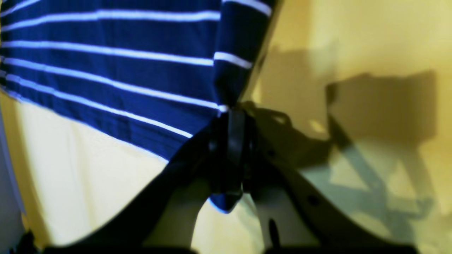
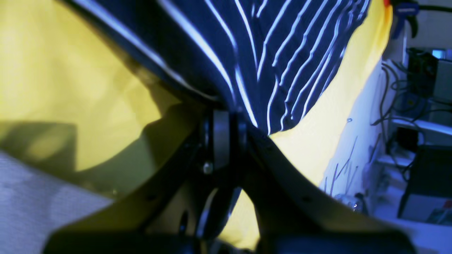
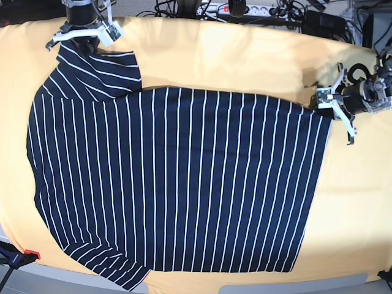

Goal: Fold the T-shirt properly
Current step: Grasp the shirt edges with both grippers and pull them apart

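Observation:
The dark navy T-shirt (image 3: pixel 184 177) with thin white stripes is spread out, its far edge held up off the table by both my grippers. Its collar end is at the left of the base view and its hem at the right. My left gripper (image 3: pixel 324 105) is at the hem's far corner. In the left wrist view it (image 1: pixel 233 113) is shut on that corner of the shirt (image 1: pixel 113 70), and a tip of fabric pokes out behind the jaws. My right gripper (image 3: pixel 82 46) is at the far-left sleeve, which is folded slightly onto the body. In the right wrist view it (image 2: pixel 226 113) is shut on the shirt (image 2: pixel 282 53).
A yellow-orange cloth (image 3: pixel 245 55) covers the table under the shirt. Cables and a power strip (image 3: pixel 245 9) lie along the back edge. A clamp (image 3: pixel 18 256) holds the cloth at the front left corner. Equipment and wires (image 2: pixel 423 70) stand beyond the table's edge.

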